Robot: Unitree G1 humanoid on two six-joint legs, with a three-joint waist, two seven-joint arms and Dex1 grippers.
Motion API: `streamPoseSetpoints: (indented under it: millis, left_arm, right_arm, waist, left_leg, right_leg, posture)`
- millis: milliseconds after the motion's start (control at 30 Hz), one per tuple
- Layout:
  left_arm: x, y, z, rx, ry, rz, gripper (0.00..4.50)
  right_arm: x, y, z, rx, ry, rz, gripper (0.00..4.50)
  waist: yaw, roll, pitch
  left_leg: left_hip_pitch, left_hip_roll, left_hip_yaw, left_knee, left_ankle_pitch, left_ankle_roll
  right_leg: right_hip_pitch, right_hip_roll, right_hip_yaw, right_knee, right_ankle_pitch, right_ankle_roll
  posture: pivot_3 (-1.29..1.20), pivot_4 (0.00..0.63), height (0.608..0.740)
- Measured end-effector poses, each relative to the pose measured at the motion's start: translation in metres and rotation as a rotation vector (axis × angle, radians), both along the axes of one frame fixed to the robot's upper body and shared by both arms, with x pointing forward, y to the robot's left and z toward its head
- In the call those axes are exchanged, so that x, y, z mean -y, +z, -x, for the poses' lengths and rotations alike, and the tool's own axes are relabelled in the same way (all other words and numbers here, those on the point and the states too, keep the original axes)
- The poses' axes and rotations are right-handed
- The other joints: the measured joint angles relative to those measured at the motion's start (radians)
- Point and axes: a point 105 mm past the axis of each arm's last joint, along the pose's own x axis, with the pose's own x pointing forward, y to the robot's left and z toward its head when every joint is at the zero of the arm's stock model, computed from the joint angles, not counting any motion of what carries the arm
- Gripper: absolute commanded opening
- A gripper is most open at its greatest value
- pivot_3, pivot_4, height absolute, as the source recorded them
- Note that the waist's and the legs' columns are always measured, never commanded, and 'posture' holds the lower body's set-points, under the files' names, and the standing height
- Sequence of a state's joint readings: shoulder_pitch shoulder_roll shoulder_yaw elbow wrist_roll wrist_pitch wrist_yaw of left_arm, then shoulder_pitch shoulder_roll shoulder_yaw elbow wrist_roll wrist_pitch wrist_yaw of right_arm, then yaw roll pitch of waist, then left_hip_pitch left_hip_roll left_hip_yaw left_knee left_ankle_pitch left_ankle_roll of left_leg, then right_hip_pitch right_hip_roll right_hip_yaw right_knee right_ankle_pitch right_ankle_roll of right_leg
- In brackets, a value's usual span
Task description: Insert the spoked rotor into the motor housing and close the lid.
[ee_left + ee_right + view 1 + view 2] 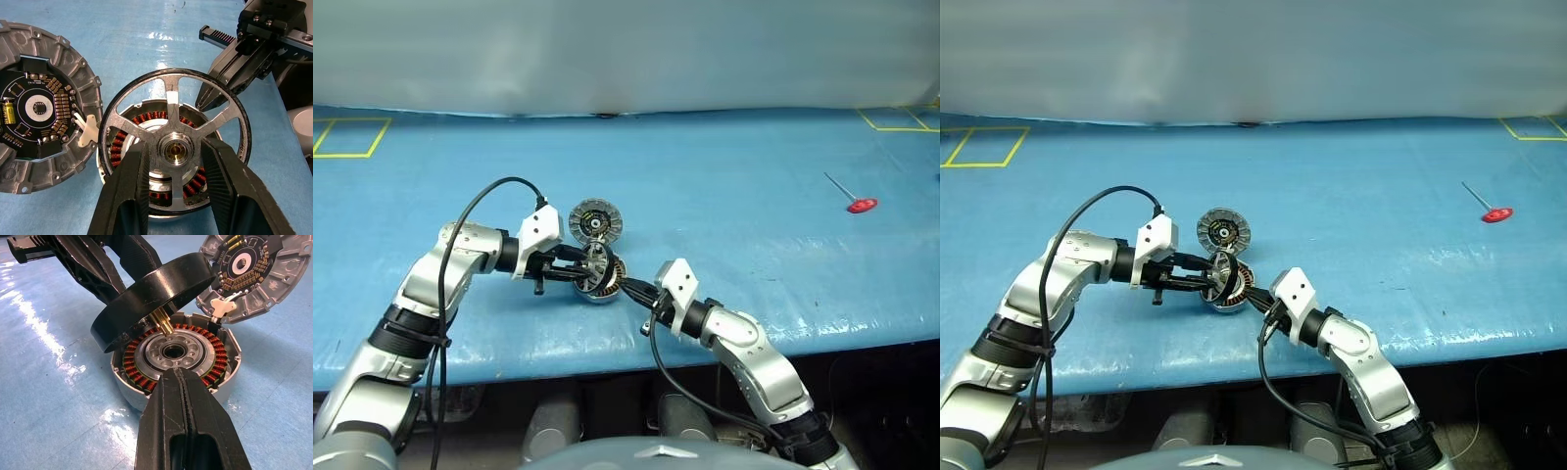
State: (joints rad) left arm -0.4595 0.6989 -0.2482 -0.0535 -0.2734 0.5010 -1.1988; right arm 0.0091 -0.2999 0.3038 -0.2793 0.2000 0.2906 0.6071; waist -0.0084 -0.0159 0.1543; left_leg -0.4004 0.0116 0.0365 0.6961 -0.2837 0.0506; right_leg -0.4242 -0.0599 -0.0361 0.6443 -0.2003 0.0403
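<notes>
My left gripper (174, 147) is shut on the spoked rotor (171, 73), one finger on each side of its silver hub. The black-rimmed rotor (151, 298) hangs tilted over the motor housing (171, 352), its brass shaft pointing at the centre hole and one edge low by the copper windings. The housing (605, 288) rests on the blue table. The lid (595, 222) stands swung open behind it, its circuit-board inside (44, 105) facing out. My right gripper (178, 377) is shut and empty, with its tip at the housing's near rim.
A red-handled tool (862, 205) lies far to the right on the blue table (724, 176). Yellow tape outlines mark the far left (352, 137) and far right (901, 119) corners. The table's front edge (607, 357) runs just under both arms.
</notes>
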Motion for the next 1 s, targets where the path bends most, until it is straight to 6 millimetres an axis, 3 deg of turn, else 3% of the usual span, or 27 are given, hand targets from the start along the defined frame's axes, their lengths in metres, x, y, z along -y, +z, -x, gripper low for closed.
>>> streamPoseSetpoints:
  millis: [1000]
  left_arm:
    - [0.013,0.001,-0.014,-0.015,-0.024,-0.123,1.39]
  right_arm:
    - [-0.001,-0.004,-0.002,0.008,-0.017,0.01,0.0]
  waist:
    - [0.014,0.001,-0.001]
  left_leg:
    - [0.002,-0.001,0.0,0.0,0.0,0.001]
  right_leg:
    - [0.002,0.0,0.0,0.0,0.0,0.002]
  posture:
    - [0.0,0.15,0.74]
